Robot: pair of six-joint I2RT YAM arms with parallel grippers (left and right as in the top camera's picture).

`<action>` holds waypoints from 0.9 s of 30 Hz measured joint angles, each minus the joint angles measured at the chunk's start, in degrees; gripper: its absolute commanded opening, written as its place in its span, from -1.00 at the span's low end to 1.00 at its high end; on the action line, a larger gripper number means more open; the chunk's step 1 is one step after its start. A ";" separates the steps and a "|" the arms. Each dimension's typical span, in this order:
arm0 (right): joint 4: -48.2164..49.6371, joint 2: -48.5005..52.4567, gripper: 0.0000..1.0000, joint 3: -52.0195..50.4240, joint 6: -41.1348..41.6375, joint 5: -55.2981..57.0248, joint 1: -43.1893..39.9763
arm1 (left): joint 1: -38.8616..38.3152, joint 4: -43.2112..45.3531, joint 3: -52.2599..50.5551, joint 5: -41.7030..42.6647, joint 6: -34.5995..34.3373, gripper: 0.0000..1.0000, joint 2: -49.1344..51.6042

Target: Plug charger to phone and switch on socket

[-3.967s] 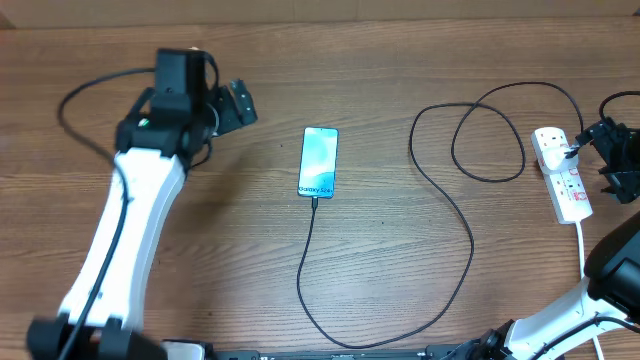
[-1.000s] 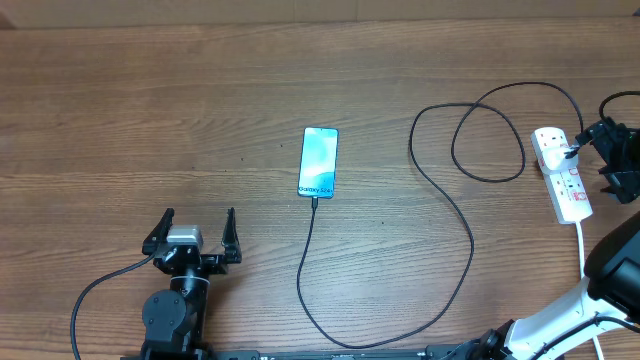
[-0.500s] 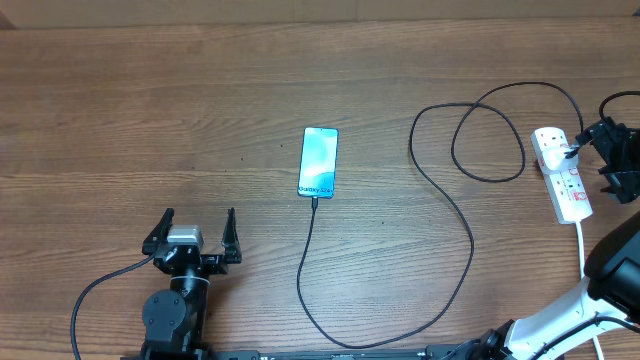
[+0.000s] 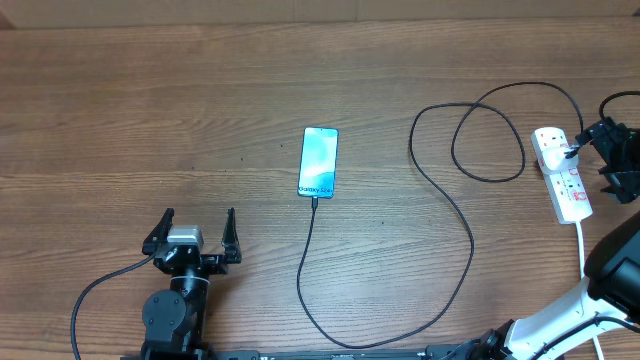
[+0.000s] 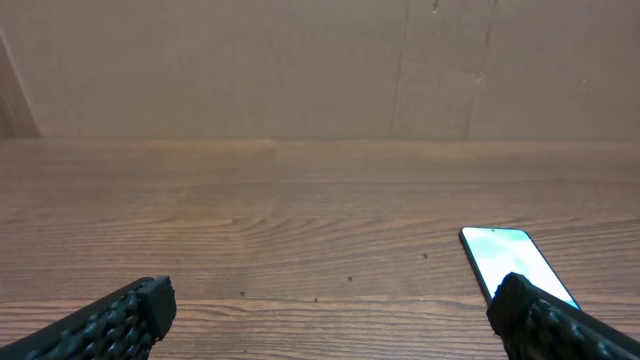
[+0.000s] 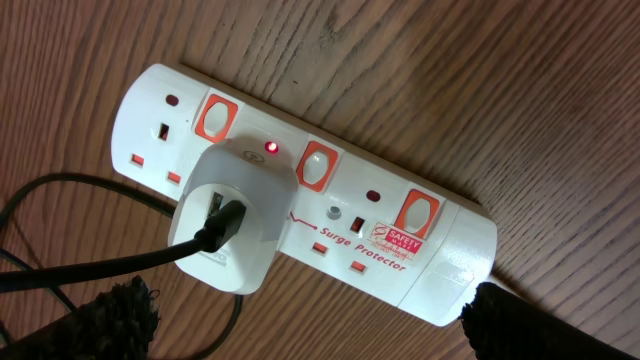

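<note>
The wooden table (image 4: 120, 100) carries all the things. The charger (image 4: 470, 235) is the longest: a thin black cable that makes loops in the right half, passes close to the near edge and goes up to the phone. I judge it light and soft. It will flop if taken in the middle, so the stiff connector tip (image 4: 314, 201) is the place to hold.

The socket (image 4: 563, 180) lies near the right edge. Its long axis runs from the far edge to the near edge, a little tilted, and its white cord leaves toward the near edge. A white plug adapter (image 6: 232, 225) sits in it, and a small red lamp (image 6: 270, 149) is lit.

The phone (image 4: 318, 160) lies near the middle of the table, screen up and lit, its long axis also far to near. Its port end points at the near edge, and the tip appears to meet it. It looks slim, smooth and fragile, so it is better held by its long sides.

The left gripper (image 4: 197, 222) stands near the near edge, wide open and empty. The right gripper (image 4: 608, 158) hangs over the socket, also wide open, holding nothing.
</note>
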 measured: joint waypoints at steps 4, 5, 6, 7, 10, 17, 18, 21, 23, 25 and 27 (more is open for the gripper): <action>0.17 0.00 1.00 0.00 0.00 0.04 0.42 | 0.00 0.00 0.00 0.00 0.00 0.99 0.00; 0.26 0.00 1.00 -0.02 0.04 0.04 0.72 | 0.00 0.00 0.00 -0.02 0.00 0.99 0.00; 0.48 0.00 1.00 -0.04 0.02 0.09 1.22 | 0.00 0.00 0.00 0.00 0.00 0.99 0.00; 0.79 0.00 1.00 -0.15 0.00 0.11 1.86 | 0.00 0.00 0.00 0.00 0.00 1.00 0.00; 1.46 -0.07 1.00 -0.98 0.00 0.17 4.87 | 0.00 0.00 0.00 0.00 0.00 1.00 0.00; 1.46 -0.83 1.00 -1.75 0.02 0.00 13.35 | 0.00 0.00 0.00 0.00 0.00 0.99 0.00; 1.44 -1.09 1.00 -1.75 0.04 -0.04 14.34 | 0.00 0.00 0.00 0.00 0.00 1.00 0.00; 1.46 -1.73 1.00 -1.75 0.02 -0.04 15.89 | 0.00 0.00 0.00 0.00 0.00 0.99 0.00; 1.46 -2.05 1.00 -1.75 0.02 -0.02 16.00 | 0.00 0.00 0.00 0.00 0.00 0.99 0.00; 1.44 -2.32 1.00 -1.75 0.02 0.00 15.87 | 0.00 0.00 0.00 0.00 0.00 0.99 0.00; 1.44 -2.69 1.00 -1.75 0.02 0.00 15.76 | 0.00 0.00 0.00 -0.02 0.00 0.99 0.00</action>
